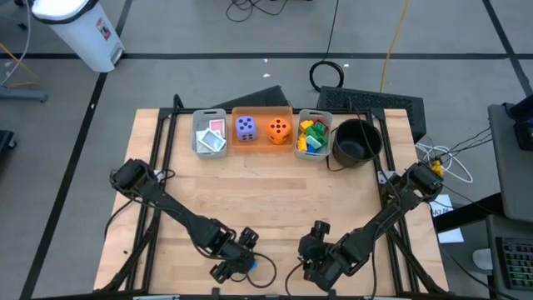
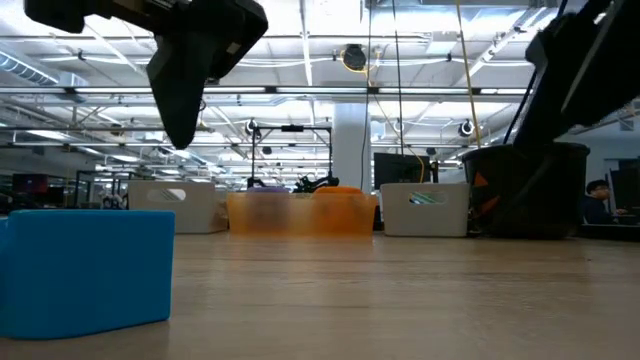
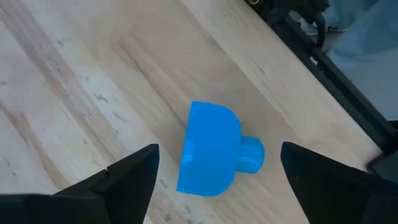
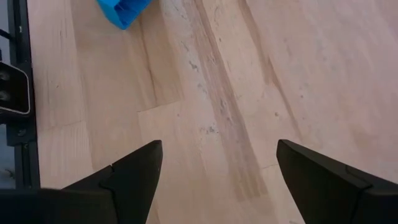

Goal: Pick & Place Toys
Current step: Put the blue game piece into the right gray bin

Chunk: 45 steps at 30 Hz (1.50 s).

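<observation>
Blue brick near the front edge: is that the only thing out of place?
Yes. The blue brick lies alone on the table under the open left gripper, while the other bricks sit in a grey bin at the back. Nothing looks spilled or damaged.

Blue brick [image 3: 214,149], purple die [image 1: 246,127], orange die [image 1: 279,129], black bowl [image 1: 356,142].
</observation>
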Each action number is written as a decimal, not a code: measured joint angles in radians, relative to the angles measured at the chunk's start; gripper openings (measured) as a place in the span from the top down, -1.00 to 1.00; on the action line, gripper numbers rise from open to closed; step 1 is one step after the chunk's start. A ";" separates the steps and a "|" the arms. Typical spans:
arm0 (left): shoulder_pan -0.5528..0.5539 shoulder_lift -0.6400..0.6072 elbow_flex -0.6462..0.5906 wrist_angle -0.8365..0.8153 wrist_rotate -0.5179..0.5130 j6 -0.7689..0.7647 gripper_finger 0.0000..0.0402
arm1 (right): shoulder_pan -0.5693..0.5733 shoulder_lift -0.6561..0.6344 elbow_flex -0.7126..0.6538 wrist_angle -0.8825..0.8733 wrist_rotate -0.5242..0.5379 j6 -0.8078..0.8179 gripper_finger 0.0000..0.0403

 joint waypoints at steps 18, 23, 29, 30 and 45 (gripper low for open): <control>0.020 0.076 0.000 0.001 0.043 0.048 -0.50 | 0.000 0.000 -0.061 0.119 -0.003 0.049 -0.51; 0.028 0.100 0.000 0.000 0.044 0.044 -0.50 | 0.000 0.000 -0.061 0.130 -0.002 0.040 -0.51; 0.034 0.101 0.000 0.005 0.046 0.036 -0.46 | -0.001 0.000 -0.061 0.134 -0.003 0.038 -0.51; 0.035 0.101 0.000 0.000 0.045 0.029 -0.43 | -0.002 0.000 -0.061 0.134 -0.003 0.038 -0.51; 0.046 0.100 0.000 0.013 0.047 -0.077 0.19 | -0.007 0.000 -0.061 0.134 0.000 0.038 -0.51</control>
